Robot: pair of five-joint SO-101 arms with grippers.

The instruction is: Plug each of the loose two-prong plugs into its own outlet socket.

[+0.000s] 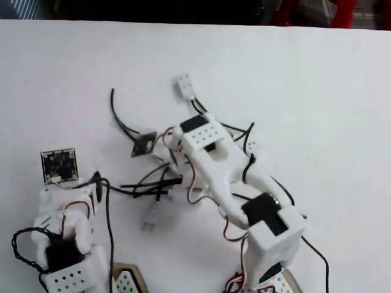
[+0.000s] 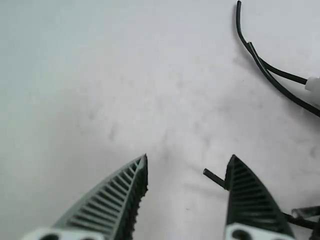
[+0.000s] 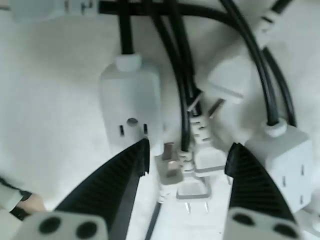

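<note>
My right gripper (image 3: 190,150) is open and hangs low over a tangle of black cords (image 3: 175,60). Between its fingers lies a white two-prong plug (image 3: 197,185), prongs pointing toward the camera. A white outlet socket (image 3: 131,107) lies by one finger, a second socket (image 3: 287,160) by the other. Another white plug (image 3: 227,80) rests farther out. In the high view the right arm (image 1: 214,159) stretches over the cord pile (image 1: 153,180); a loose plug (image 1: 149,218) lies nearer the front. My left gripper (image 2: 187,165) is open above bare table.
A white socket on a cord (image 1: 185,86) lies alone toward the back. The left arm (image 1: 64,232) sits folded at the front left. Black cord ends (image 2: 265,65) cross the table (image 1: 317,91) beyond the left gripper. Wide bare table lies at left and right.
</note>
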